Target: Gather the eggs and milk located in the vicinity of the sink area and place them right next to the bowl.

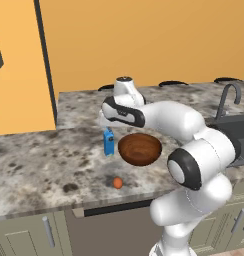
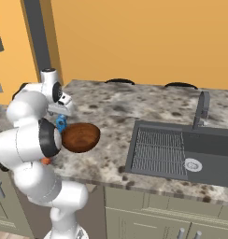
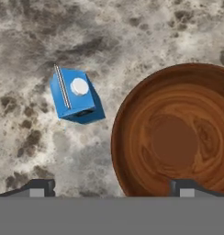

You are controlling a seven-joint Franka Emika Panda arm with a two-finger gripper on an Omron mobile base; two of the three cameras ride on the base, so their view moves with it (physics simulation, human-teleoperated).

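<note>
From the left base: milk [image 1: 109,142] upright just left of the bowl [image 1: 139,148], orange egg [image 1: 117,183] near the counter edge, liable to roll off if nudged. From the right base: sink [image 2: 181,151] well right. Hand view: gripper [image 3: 112,188] spread wide, nothing held; gable ridge running lengthwise away.

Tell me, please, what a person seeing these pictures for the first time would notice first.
The glossy reddish-brown bowl on the speckled counter draws the eye first, with the bright-blue milk carton standing upright close on its left. An orange-brown egg lies alone nearer the counter's front edge. In the hand view the open end effector looks down on the carton and bowl.
</note>
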